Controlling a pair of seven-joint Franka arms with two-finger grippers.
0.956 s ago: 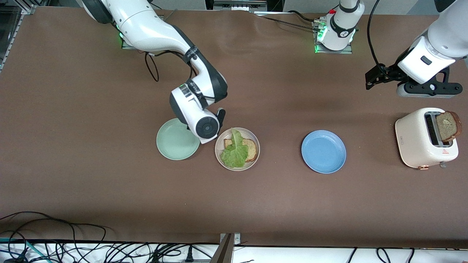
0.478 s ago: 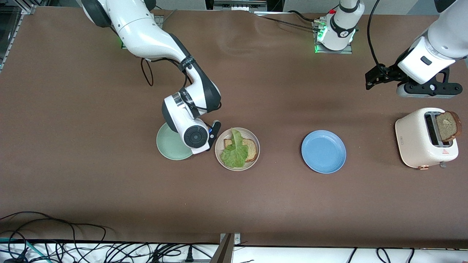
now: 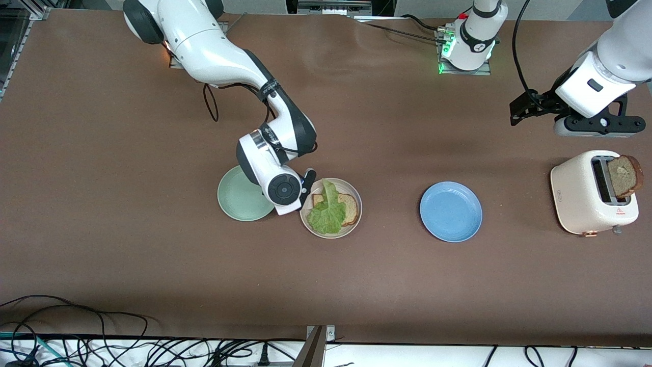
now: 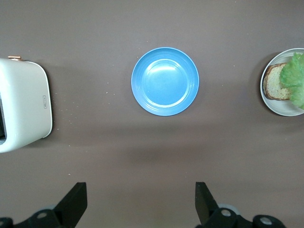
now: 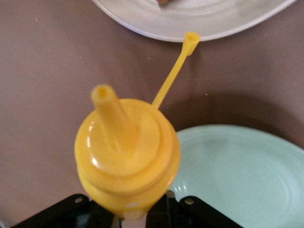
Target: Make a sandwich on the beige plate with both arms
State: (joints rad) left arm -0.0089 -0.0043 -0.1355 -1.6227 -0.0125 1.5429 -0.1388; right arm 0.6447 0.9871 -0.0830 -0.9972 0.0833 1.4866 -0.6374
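Right gripper (image 5: 128, 216) is clamped on a glossy yellow squeeze bottle (image 5: 127, 159), nozzle pointing up near the round beige plate (image 3: 355, 223). Ruffled lettuce (image 3: 327, 210) lies lengthwise over square bread (image 3: 349, 207) there. Left gripper (image 4: 140, 204) hangs wide open above the table.

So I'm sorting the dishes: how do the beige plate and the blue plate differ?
The beige plate holds a bread slice under a lettuce leaf; the blue plate holds nothing. The beige plate lies toward the right arm's end, beside the mint-green plate; the blue plate stands alone. Both are round and shallow.
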